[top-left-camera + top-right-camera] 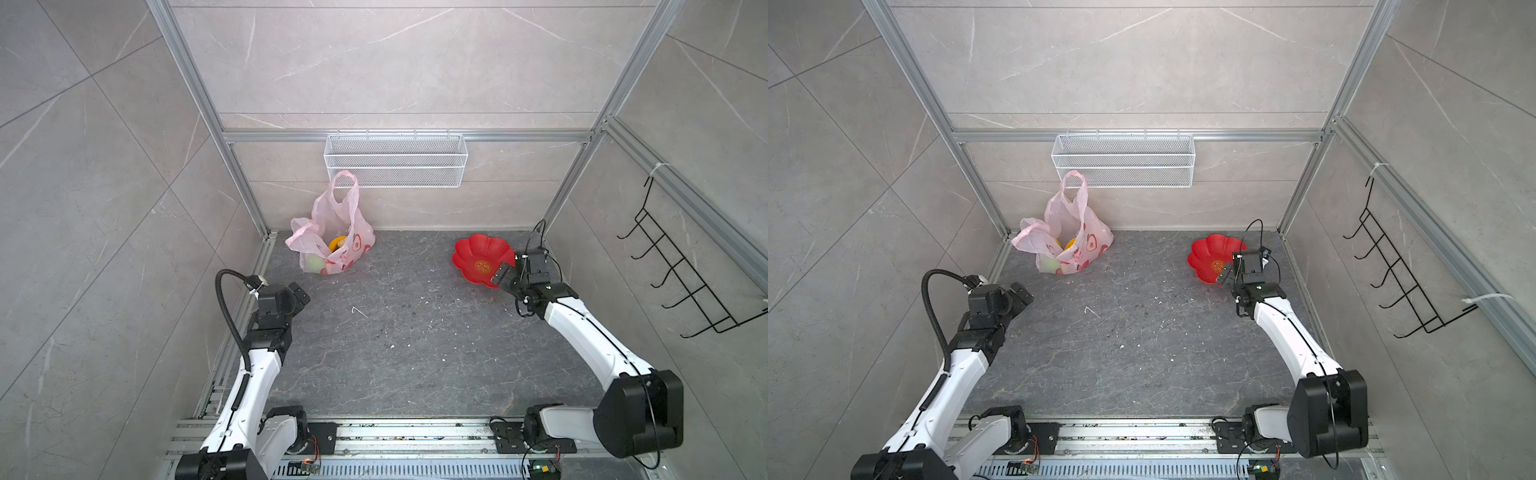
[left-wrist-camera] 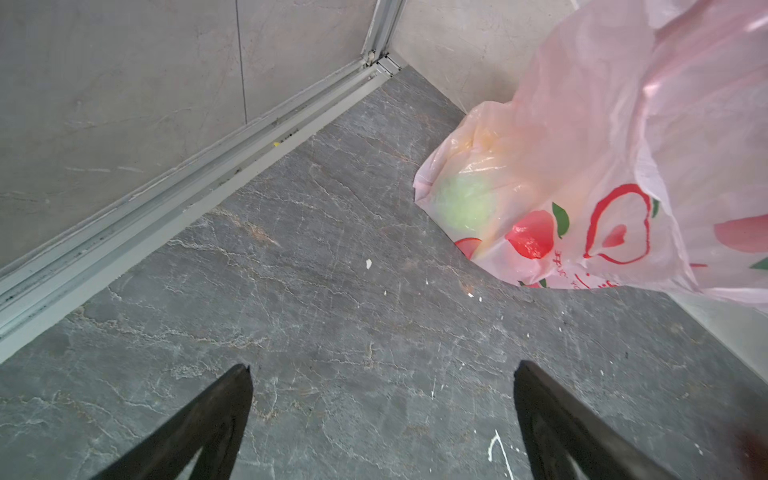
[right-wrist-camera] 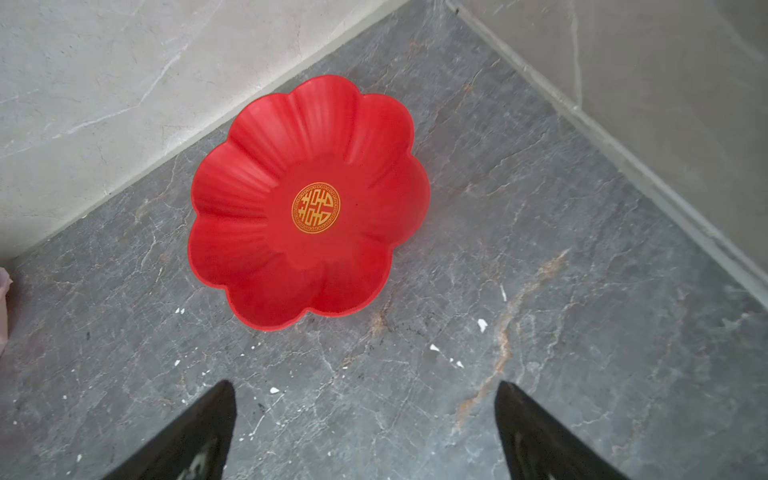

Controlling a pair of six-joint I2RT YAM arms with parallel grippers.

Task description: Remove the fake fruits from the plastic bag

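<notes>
The pale-pink plastic bag (image 1: 332, 226) (image 1: 1077, 232) stands at the back left of the dark floor, one loop handle upright against the wall. Through its open mouth and thin film show fake fruits: a yellow one (image 1: 337, 242) (image 1: 1070, 243) and a green ball (image 1: 314, 262) (image 2: 465, 203). Any others are hidden inside. My left gripper (image 1: 301, 296) (image 2: 382, 370) is open and empty, in front of the bag (image 2: 602, 145) and apart from it. My right gripper (image 1: 503, 275) (image 3: 365, 386) is open and empty, over the near edge of the red dish.
A red flower-shaped dish (image 1: 473, 249) (image 3: 249, 187) lies empty at the back right, near the corner. A white wire mesh basket (image 1: 395, 160) hangs on the back wall above the bag. A black hook rack (image 1: 681, 270) is mounted on the right wall. Aluminium frame rails border the floor.
</notes>
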